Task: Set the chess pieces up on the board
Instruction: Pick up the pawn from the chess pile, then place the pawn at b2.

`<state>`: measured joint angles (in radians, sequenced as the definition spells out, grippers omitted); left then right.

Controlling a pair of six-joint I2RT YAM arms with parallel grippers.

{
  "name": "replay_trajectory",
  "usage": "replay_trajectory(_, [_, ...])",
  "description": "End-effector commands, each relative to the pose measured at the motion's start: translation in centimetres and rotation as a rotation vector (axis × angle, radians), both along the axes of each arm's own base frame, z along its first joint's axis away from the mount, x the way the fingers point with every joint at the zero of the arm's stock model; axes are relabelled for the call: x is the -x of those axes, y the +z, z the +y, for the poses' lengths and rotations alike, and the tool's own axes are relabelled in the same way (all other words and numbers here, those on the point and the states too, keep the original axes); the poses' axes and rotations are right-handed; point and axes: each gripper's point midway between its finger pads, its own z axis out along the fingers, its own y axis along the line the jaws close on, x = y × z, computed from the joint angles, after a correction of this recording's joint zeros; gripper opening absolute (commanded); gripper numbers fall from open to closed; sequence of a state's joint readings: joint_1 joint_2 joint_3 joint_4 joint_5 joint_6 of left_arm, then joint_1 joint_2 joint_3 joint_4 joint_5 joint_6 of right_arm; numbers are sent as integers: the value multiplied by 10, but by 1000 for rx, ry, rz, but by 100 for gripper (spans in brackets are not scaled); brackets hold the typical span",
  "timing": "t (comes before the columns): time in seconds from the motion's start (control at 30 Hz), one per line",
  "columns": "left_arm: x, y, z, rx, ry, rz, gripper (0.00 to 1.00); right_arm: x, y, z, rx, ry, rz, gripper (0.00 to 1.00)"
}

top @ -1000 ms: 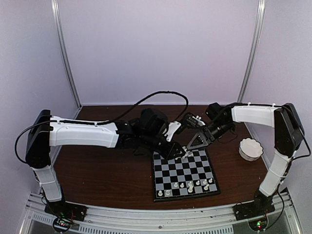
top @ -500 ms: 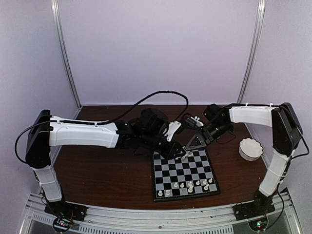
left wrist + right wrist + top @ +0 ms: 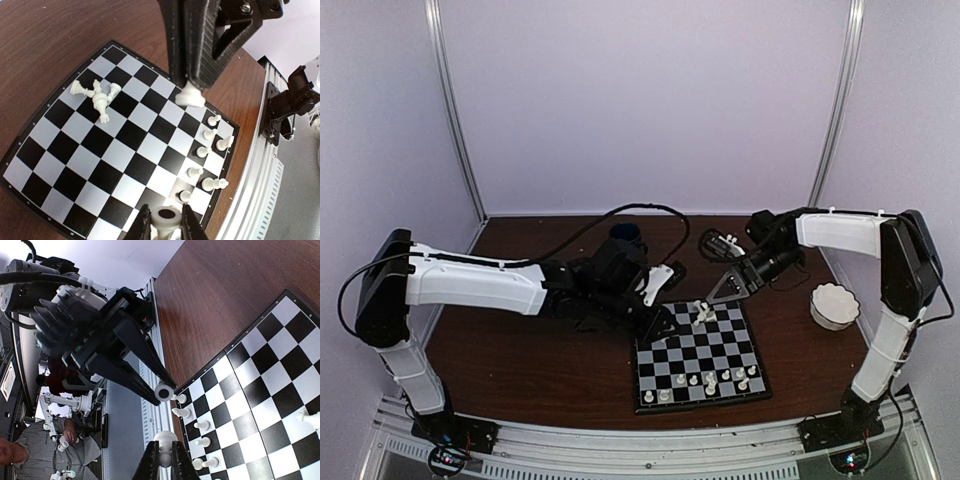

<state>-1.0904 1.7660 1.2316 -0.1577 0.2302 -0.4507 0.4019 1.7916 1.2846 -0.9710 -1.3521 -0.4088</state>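
The board (image 3: 698, 352) lies on the brown table, right of centre. Several white chess pieces (image 3: 712, 378) stand along its near rows, and a few lie toppled (image 3: 703, 313) near its far edge. My left gripper (image 3: 663, 322) hovers over the board's far left corner, shut on a white chess piece (image 3: 166, 216). My right gripper (image 3: 718, 293) hovers above the far edge, shut on another white piece (image 3: 165, 439). The left wrist view shows the toppled pieces (image 3: 97, 95), the standing rows (image 3: 207, 150) and the right gripper (image 3: 189, 92). The right wrist view shows the left gripper (image 3: 163, 391).
A white scalloped bowl (image 3: 834, 305) sits to the right of the board. A dark blue mug (image 3: 626, 233) stands at the back, behind the left arm. A black cable loops over the rear of the table. The two grippers are close together over the board's far edge.
My left arm has pulled back to the left and lowered, uncovering the mug. Its gripper has shifted left off the toppled pieces. My right gripper has barely moved.
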Motion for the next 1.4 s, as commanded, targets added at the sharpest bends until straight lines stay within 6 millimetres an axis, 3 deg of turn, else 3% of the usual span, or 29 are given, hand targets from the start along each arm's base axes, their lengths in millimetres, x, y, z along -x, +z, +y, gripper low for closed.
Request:
replay_trajectory(0.0, [-2,21,12,48,59,-44,18,2,6,-9,37,3,-101,6])
replay_trajectory(0.3, [-15,10,34,-19,181,-56,18,2,0,-37,249,-16,-378,6])
replay_trajectory(0.5, [-19,10,34,-10,214,-52,19,20,-13,-71,432,44,-587,6])
replay_trajectory(0.6, [-26,8,39,-22,262,-59,18,30,-23,-75,511,94,-696,7])
replay_trajectory(0.83, [-46,1,71,-80,424,-55,18,50,-42,-43,608,287,-867,7])
replay_trajectory(1.03, [-48,8,96,-98,495,-77,18,54,-51,-2,618,404,-925,7])
replay_trajectory(1.37, [-50,22,157,-100,666,-121,18,70,-78,69,601,596,-950,6])
